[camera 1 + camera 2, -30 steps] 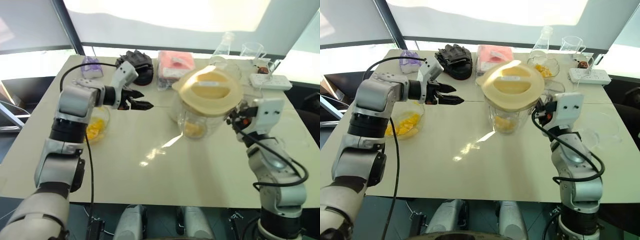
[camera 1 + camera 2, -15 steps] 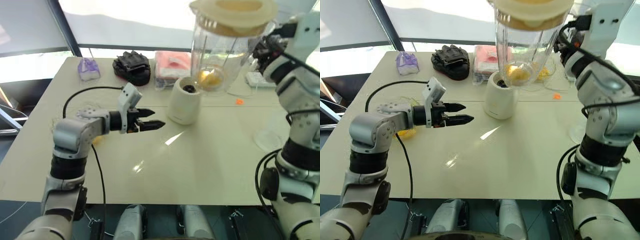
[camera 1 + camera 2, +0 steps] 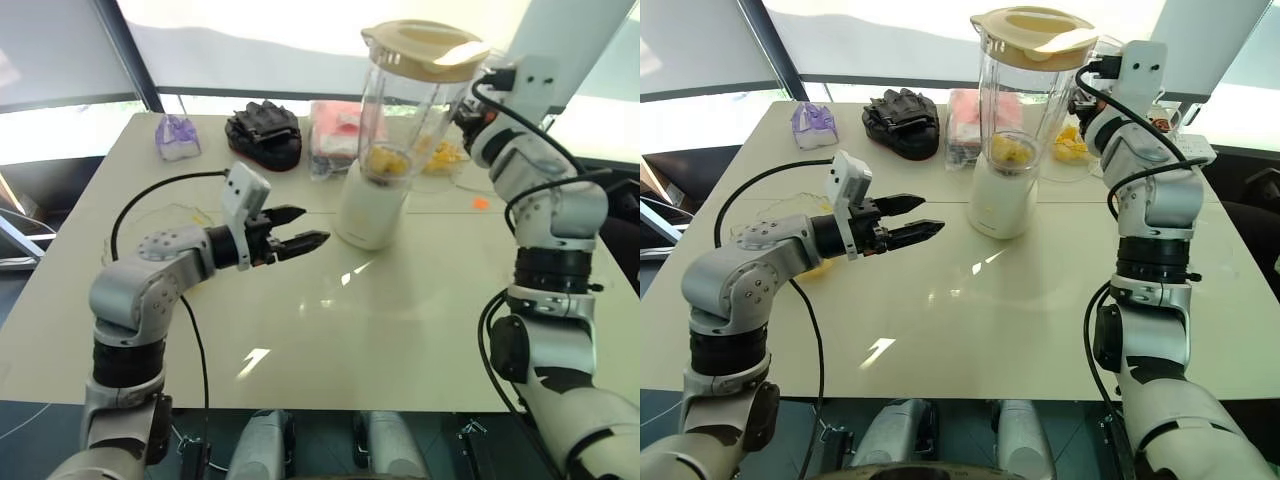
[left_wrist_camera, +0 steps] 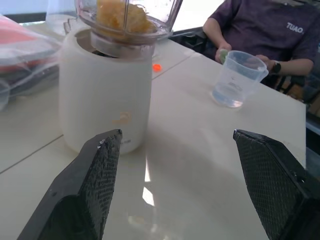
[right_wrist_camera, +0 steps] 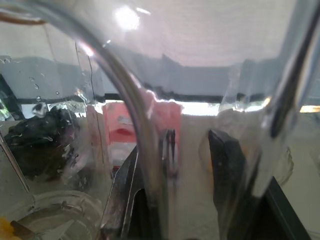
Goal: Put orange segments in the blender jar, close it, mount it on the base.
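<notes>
Right eye view: R gripper [image 3: 1081,100] seemingly clamps jar [image 3: 1025,100] atop base [image 3: 1002,205]; L gripper [image 3: 930,213] open nearby.

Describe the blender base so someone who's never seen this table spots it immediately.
On the beige table, look just in front of the pink package. The blender base is the squat white cylinder, alone in having a clear, beige-lidded blender jar above it.

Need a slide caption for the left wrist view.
Open left claw faces the white base with the orange-filled jar set on top.
</notes>
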You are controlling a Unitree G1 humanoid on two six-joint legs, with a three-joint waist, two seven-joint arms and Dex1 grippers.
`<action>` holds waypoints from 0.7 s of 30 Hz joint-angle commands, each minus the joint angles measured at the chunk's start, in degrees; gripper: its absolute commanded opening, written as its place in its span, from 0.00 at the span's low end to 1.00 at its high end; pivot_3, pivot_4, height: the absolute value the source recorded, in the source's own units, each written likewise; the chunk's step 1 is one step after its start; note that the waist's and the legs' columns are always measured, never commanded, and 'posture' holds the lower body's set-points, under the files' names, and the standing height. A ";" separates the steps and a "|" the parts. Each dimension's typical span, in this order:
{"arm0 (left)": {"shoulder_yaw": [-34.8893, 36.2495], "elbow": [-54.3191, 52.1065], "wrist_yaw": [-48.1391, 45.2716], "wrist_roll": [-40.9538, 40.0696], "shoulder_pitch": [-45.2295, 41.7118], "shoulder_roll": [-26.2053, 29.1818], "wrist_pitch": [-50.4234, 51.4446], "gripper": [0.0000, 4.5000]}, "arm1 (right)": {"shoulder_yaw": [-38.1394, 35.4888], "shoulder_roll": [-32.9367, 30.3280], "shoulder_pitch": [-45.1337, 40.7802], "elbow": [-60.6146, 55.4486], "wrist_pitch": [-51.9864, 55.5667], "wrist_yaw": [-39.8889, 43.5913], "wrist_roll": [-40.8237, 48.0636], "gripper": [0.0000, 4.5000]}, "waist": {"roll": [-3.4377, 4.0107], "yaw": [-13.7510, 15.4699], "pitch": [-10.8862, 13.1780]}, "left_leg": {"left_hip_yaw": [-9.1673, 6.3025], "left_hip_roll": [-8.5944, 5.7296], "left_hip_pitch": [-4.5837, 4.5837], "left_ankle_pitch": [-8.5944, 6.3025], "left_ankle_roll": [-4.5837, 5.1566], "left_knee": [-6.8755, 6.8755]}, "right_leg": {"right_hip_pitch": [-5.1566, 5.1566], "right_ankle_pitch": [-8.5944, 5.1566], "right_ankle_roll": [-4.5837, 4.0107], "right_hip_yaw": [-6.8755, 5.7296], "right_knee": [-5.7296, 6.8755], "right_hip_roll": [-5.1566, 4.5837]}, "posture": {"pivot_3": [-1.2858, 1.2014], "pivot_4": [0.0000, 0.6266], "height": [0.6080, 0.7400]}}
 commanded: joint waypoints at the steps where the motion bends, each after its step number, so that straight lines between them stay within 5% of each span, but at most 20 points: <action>1: 0.02 -1.67 0.89 -0.05 0.65 1.57 -3.42 0.82 | -0.05 0.70 -4.45 1.60 -5.73 0.25 -0.78 0.22 | 0.00 -0.02 0.00 | 0.00 0.00 0.00 0.00 0.00 0.00 | 0.00 0.00 0.00 0.00 0.00 0.00 | 0.52 0.24 1.00; 9: -0.04 -1.55 2.63 -0.14 2.67 3.42 -6.93 0.82 | 3.20 0.17 -4.98 9.82 -11.76 1.19 -5.41 0.22 | 0.00 0.03 0.00 | 0.01 0.00 -0.01 0.00 -0.01 0.00 | 0.01 0.00 0.00 0.00 -0.02 0.00 | 0.52 0.24 1.00; 21: -0.27 -0.23 4.17 -0.44 2.80 4.87 -8.56 0.82 | 2.05 -2.04 -0.63 5.32 -8.99 0.07 -6.55 0.22 | 0.00 0.28 -0.01 | -0.03 0.00 0.19 0.01 -0.02 0.00 | 0.23 0.01 -0.02 0.00 -0.01 -0.01 | 0.52 0.24 1.00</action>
